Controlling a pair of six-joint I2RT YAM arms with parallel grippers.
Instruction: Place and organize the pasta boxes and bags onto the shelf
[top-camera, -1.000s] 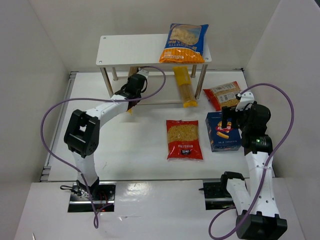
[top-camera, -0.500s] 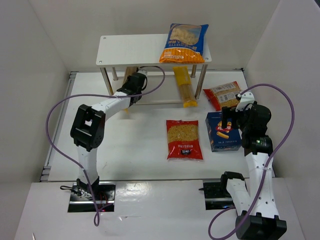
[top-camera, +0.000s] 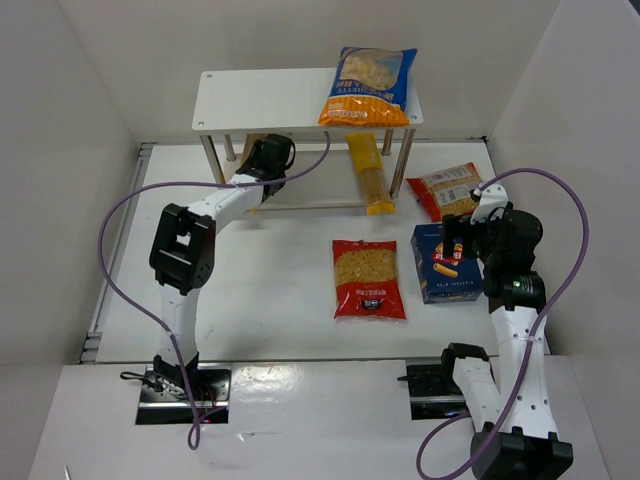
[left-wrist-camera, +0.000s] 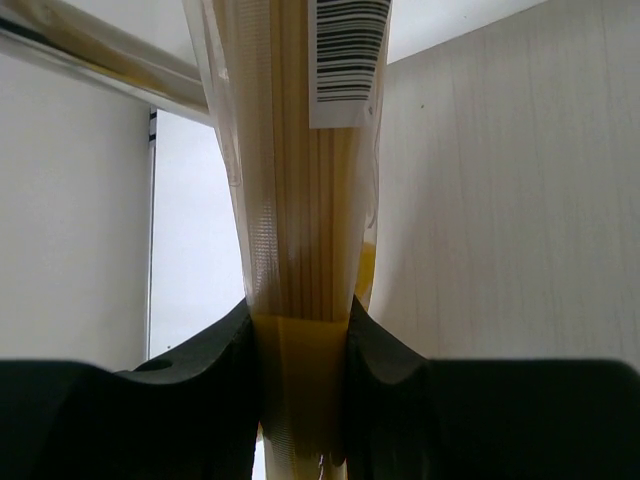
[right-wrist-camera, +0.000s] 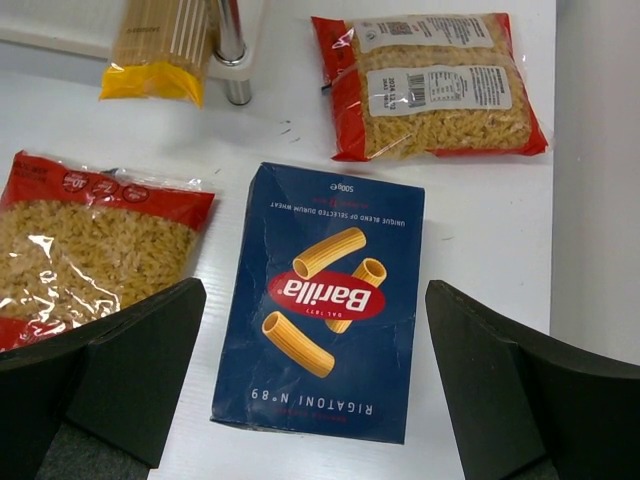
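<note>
My left gripper (left-wrist-camera: 300, 345) is shut on a long yellow spaghetti bag (left-wrist-camera: 295, 180), pinching its lower end. In the top view this gripper (top-camera: 267, 155) reaches under the white shelf (top-camera: 260, 100), whose top board hides the held bag. A blue-and-orange bag (top-camera: 368, 85) lies on the shelf top. A second spaghetti bag (top-camera: 368, 172) lies on the lower tier. My right gripper (right-wrist-camera: 312, 300) stands open above the dark blue pasta box (right-wrist-camera: 325, 300), which lies flat on the table (top-camera: 447, 262).
Two red pasta bags lie on the table: one (top-camera: 369, 278) left of the box, one (top-camera: 447, 188) behind it by the shelf's right front leg (right-wrist-camera: 232, 50). White walls close in on both sides.
My left arm has pushed farther back under the shelf, carrying the spaghetti bag along. The right arm has stayed still.
</note>
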